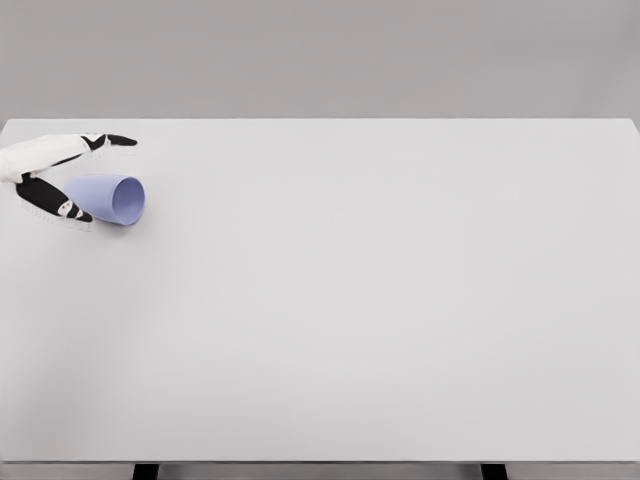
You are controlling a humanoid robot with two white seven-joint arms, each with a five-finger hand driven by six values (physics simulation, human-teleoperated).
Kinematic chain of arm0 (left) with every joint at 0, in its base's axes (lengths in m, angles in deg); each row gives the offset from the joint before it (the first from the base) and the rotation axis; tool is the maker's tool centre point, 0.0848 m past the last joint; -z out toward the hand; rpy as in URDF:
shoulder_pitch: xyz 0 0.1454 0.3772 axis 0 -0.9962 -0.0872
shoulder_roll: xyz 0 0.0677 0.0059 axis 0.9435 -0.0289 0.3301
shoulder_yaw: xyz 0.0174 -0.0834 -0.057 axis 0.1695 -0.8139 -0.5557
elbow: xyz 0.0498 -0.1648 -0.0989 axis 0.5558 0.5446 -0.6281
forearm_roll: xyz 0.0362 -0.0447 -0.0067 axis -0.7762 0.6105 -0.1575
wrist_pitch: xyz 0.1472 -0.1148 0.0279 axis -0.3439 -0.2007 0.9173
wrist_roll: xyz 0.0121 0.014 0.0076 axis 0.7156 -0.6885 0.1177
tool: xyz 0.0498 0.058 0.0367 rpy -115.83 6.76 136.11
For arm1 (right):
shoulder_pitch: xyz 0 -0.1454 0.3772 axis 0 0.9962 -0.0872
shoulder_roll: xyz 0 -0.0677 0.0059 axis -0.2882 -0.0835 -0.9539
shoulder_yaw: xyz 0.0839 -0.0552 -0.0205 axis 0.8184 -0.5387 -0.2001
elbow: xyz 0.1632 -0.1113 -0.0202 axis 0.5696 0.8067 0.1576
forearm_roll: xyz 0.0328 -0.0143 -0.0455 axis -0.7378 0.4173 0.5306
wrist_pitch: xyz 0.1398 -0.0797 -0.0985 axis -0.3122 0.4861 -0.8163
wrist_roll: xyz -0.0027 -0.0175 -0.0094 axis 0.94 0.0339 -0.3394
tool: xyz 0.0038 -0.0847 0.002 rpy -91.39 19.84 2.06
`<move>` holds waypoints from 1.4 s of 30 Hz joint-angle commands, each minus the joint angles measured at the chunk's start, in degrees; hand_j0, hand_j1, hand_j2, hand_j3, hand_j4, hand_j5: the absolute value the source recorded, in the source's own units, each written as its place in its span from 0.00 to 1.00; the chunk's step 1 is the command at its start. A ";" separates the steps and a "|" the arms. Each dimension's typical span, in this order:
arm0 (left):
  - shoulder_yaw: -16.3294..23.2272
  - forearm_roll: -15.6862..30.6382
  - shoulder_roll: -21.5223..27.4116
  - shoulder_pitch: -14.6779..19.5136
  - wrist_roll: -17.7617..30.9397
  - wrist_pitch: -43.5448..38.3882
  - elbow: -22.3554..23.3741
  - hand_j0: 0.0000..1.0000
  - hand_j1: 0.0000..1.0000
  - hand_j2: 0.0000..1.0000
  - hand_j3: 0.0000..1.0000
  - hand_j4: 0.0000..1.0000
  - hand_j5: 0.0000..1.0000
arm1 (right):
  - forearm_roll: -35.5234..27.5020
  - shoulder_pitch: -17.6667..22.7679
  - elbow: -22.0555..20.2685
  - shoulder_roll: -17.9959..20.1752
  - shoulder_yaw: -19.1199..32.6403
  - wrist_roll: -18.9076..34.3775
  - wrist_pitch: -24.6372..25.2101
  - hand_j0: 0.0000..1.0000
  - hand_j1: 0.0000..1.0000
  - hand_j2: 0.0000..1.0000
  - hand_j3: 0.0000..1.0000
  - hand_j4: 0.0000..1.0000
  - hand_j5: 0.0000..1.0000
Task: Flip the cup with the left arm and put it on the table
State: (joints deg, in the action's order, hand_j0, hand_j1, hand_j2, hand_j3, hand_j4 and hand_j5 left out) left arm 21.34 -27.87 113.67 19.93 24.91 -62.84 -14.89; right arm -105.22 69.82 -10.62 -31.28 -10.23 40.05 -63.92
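Head view. Cup (110, 198) — pale blue, lying on its side at far left of white surface (380, 320), long axis roughly left-right, open mouth facing right and slightly toward camera, base toward the wrist. Left hand (65, 178) entering from left edge, fingers spread above and below the cup body, bracketing it; upper fingers apart from the wall, lower ones just beside it, contact unclear — not yet closed in a firm grasp, by appearance. Right hand absent from view. Nothing else on the surface; no obstacle near. Coming move judged: close on the body, then rotate upright.
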 commanded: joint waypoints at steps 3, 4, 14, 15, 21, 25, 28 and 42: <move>2.34 -0.90 -2.32 0.44 -0.01 -0.14 2.80 1.00 1.00 1.00 1.00 1.00 1.00 | 0.00 0.00 0.00 0.00 0.00 0.01 0.00 1.00 1.00 1.00 1.00 1.00 1.00; 2.43 -0.90 -2.32 0.35 -0.01 -0.05 2.80 1.00 1.00 1.00 1.00 1.00 1.00 | 0.00 0.00 0.00 0.00 0.00 0.01 0.00 1.00 1.00 1.00 1.00 1.00 1.00; 3.57 -1.25 -2.50 1.41 -0.01 -0.22 6.14 1.00 1.00 1.00 1.00 1.00 1.00 | 0.00 0.00 0.00 0.00 0.00 0.01 0.00 1.00 1.00 1.00 1.00 1.00 1.00; 3.57 -1.25 -2.50 1.58 -0.01 -0.22 6.14 1.00 1.00 1.00 1.00 1.00 1.00 | 0.00 0.00 0.00 0.00 0.00 0.01 0.00 1.00 1.00 1.00 1.00 1.00 1.00; 3.57 -1.16 -2.59 1.67 -0.18 -0.22 6.14 1.00 1.00 1.00 1.00 1.00 1.00 | 0.00 0.00 0.00 0.00 0.00 0.01 0.00 1.00 1.00 1.00 1.00 1.00 1.00; 3.57 -2.39 -4.17 1.76 -0.18 -0.22 8.51 1.00 1.00 1.00 1.00 1.00 1.00 | 0.00 0.00 0.00 0.00 0.00 0.01 0.00 1.00 1.00 1.00 1.00 1.00 1.00; 3.57 -2.83 -4.96 1.85 -0.18 -0.22 9.65 1.00 1.00 1.00 1.00 1.00 1.00 | 0.00 0.00 0.00 0.00 0.00 0.01 0.00 1.00 1.00 1.00 1.00 1.00 1.00; 5.68 -4.59 -7.24 2.99 -0.01 -2.77 12.03 0.93 0.93 0.93 0.93 0.93 0.93 | 0.00 0.00 0.00 0.00 0.00 0.01 0.00 1.00 1.00 1.00 1.00 1.00 1.00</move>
State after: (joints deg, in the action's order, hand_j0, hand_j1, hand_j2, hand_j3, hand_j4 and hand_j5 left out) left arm 26.84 -32.67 106.47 22.92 24.86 -65.18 -2.89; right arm -105.22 69.82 -10.62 -31.28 -10.23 40.05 -63.91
